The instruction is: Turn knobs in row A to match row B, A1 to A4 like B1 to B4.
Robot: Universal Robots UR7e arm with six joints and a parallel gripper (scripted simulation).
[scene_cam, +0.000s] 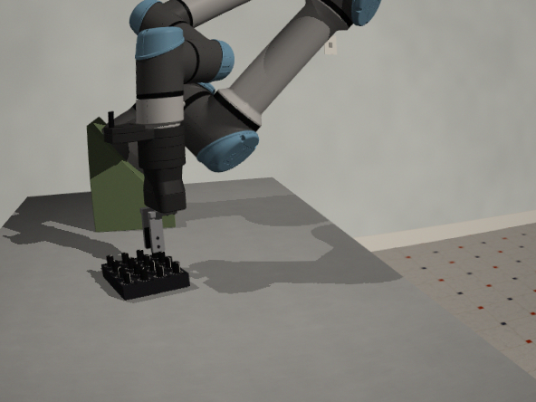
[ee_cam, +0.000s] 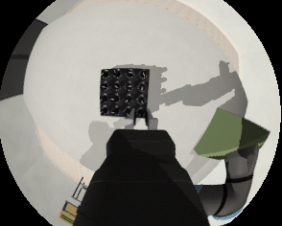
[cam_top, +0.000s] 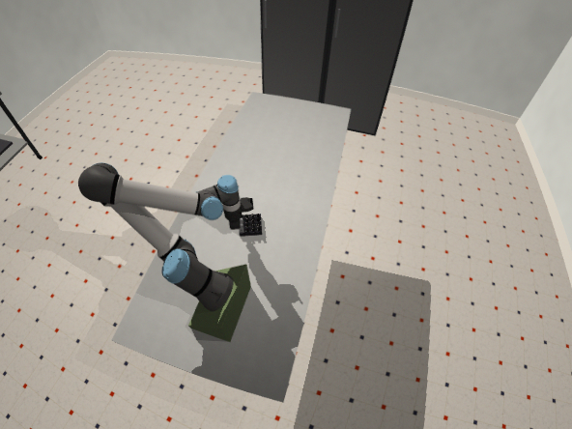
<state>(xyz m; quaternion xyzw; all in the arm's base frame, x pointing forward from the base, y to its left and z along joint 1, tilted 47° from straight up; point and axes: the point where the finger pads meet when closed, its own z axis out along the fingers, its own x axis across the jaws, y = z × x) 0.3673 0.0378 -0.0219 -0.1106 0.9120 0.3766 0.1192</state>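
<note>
My gripper (scene_cam: 156, 250) (ee_cam: 140, 113) is pointing down over a corner of the knob box (cam_top: 250, 224) (scene_cam: 156, 284) (ee_cam: 125, 92), and here its fingers are standing parted around a corner knob. The box is sitting on the grey table (cam_top: 290, 164) (scene_cam: 290, 335) (ee_cam: 67, 72), and beyond it my arm (cam_top: 157, 196) (scene_cam: 281, 59) is reaching across from the green mount (cam_top: 239, 304) (scene_cam: 115, 204) (ee_cam: 221, 131).

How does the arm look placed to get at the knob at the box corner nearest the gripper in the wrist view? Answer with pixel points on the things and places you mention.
Probably yes: the gripper (scene_cam: 155, 250) (ee_cam: 140, 113) hangs over that edge of the knob box (cam_top: 250, 225) (scene_cam: 156, 287) (ee_cam: 123, 92), with nothing visibly blocking it.
</note>
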